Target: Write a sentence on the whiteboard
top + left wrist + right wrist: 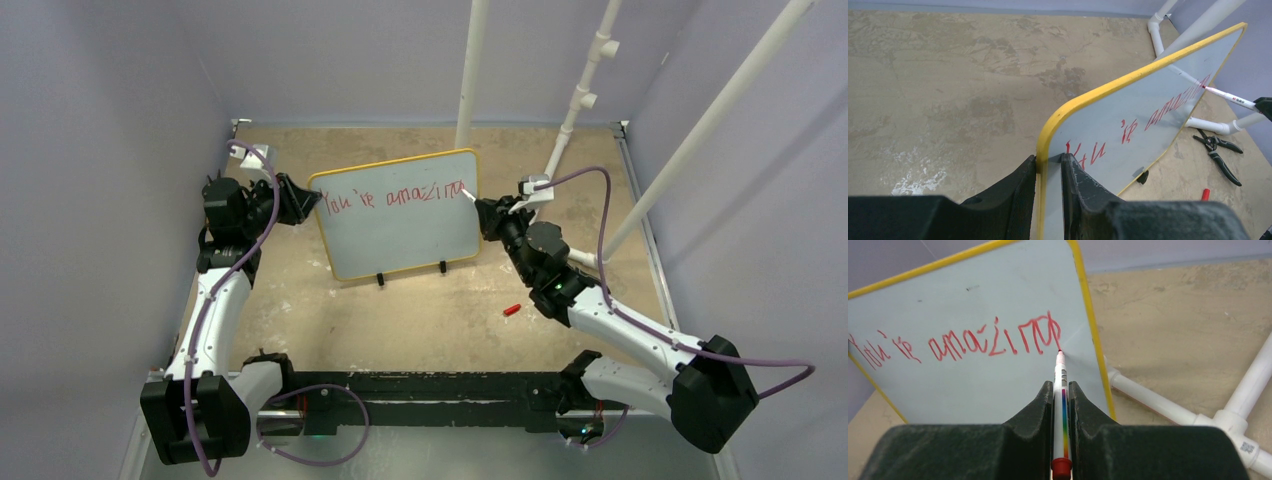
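While the left jaws clamp the yellow-framed rectangular white board point(400, 225) standing between both pairs, the right jaws, tight on a white red-ink marker point(1060, 372), should press lightly, evenly.

The whiteboard point(400, 235), a white rectangle with a thin yellow frame and rounded corners, stood on edge near the middle of the table point(420, 320). It was tilted back, with two small black feet point(380, 278) at its lower edge. Red handwriting point(395, 197) reading "You're amazing" ran across its upper part. The left gripper point(1048, 167) pinched its left edge. The tip of the marker point(1061, 371), clamped in the right gripper point(1061, 387), touched the last letter.
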Controlling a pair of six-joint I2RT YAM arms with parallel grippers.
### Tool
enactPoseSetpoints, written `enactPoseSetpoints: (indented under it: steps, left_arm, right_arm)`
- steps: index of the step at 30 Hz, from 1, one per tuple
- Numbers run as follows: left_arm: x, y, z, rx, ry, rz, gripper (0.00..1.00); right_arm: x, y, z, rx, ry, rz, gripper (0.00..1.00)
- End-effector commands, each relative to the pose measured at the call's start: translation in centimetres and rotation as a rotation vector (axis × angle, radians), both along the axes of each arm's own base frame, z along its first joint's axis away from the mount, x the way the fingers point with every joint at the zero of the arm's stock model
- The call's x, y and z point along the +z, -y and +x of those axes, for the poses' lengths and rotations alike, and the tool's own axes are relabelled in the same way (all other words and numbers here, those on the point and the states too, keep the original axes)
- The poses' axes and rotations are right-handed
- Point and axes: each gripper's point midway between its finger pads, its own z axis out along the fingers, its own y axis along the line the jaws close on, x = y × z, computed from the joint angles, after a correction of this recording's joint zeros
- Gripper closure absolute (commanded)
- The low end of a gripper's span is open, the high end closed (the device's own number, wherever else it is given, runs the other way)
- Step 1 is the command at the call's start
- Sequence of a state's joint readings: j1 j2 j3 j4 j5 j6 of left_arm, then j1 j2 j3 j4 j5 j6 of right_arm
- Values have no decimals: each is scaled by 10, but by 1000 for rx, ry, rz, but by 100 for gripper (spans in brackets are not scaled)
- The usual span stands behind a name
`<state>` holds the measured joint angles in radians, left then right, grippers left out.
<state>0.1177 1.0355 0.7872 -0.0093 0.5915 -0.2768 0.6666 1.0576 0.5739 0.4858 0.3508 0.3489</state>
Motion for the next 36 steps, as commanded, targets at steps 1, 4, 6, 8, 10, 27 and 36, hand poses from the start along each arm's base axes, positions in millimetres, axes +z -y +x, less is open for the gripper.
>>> enactPoseSetpoints:
  steps: [1, 4, 6, 8, 10, 27, 36]
  left_arm:
    - [9, 0, 0, -12, 46, 10, 76]
    - [9, 1, 0, -13, 47, 9, 76]
    - [9, 0, 0, -13, 47, 9, 76]
    - [9, 1, 0, -14, 46, 7, 76]
    - [9, 1, 0, -14, 48, 7, 76]
    - [9, 1, 0, -15, 47, 6, 76]
    - [9, 0, 0, -10, 47, 6, 76]
  right_arm:
    - [-16, 10, -3, -41, -46, 6, 100]
    - [-21, 9, -5, -30, -58, 7, 100]
    - [-23, 7, -6, -21, -63, 8, 100]
    - [-24, 6, -7, -9, -63, 10, 100]
    - [-24, 3, -8, 6, -62, 12, 100]
    - [-3, -18, -7, 97, -1, 52, 100]
    - [43, -20, -24, 174, 118, 97, 100]
